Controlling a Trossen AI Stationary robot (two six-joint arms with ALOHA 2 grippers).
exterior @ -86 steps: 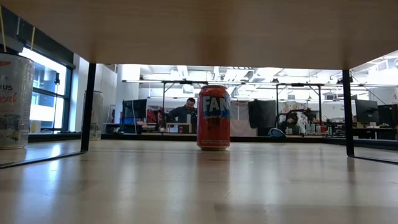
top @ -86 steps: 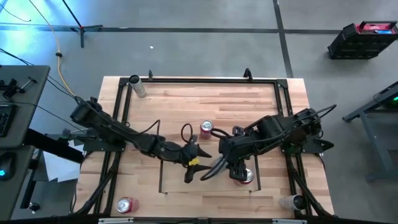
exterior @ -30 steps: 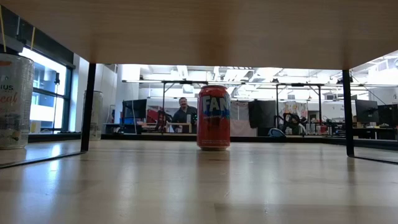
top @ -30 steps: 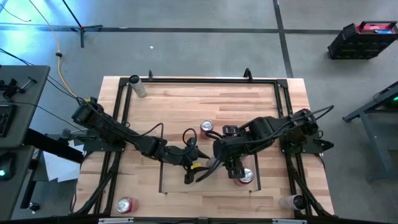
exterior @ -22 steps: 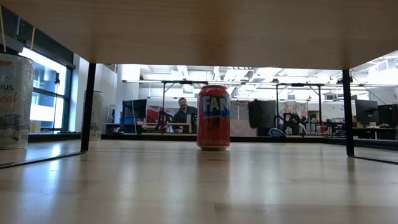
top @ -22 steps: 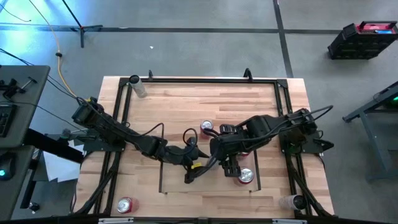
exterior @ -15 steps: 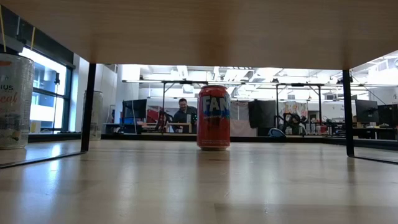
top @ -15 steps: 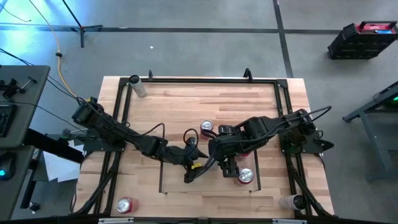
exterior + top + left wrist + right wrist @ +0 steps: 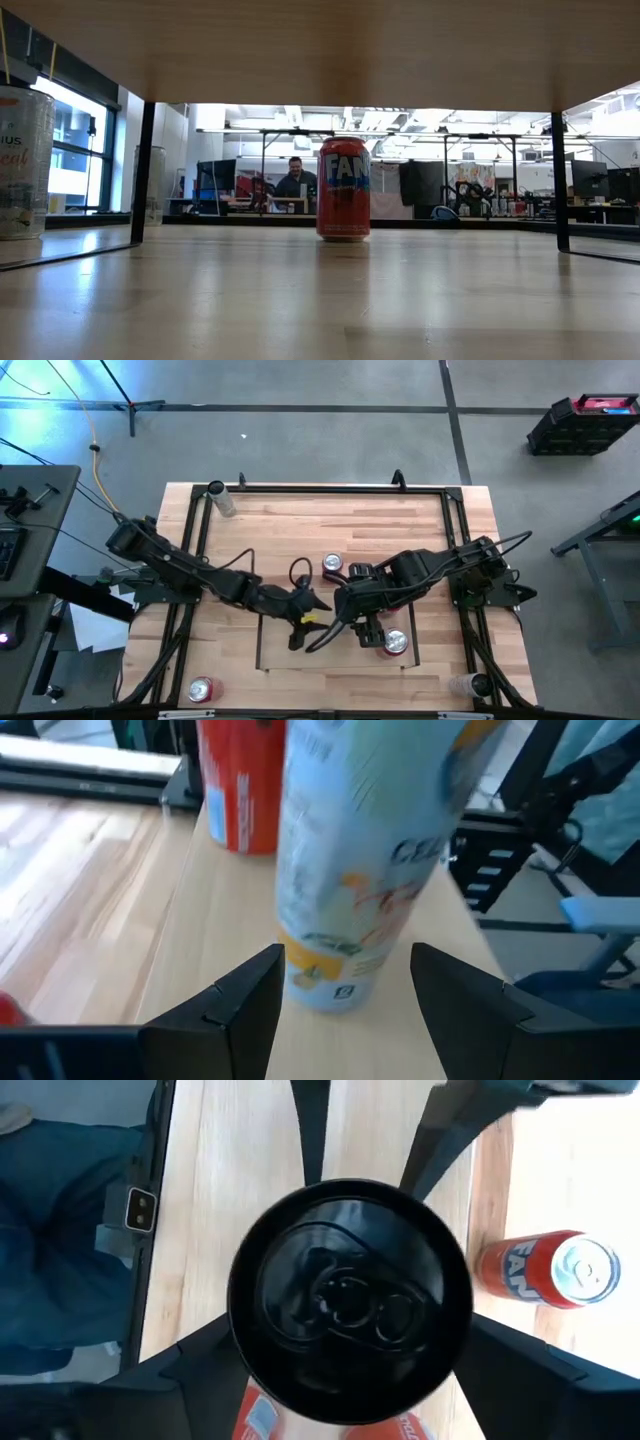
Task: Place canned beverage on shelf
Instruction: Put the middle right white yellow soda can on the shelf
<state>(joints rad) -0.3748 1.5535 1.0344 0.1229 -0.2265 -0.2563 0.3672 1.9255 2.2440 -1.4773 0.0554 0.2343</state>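
Two claws over the shelf (image 9: pixel 335 657). Left claw (image 9: pixel 345 982) is part open and empty, backed off from the pale can (image 9: pixel 360 870) at the right claw. Right claw (image 9: pixel 368 630) is over the shelf's right half, around that dark-topped can (image 9: pixel 350 1295). I can't tell whether it grips or has let go. A red can (image 9: pixel 396 644) stands just beside it on the shelf, so I'd avoid sideways moves.
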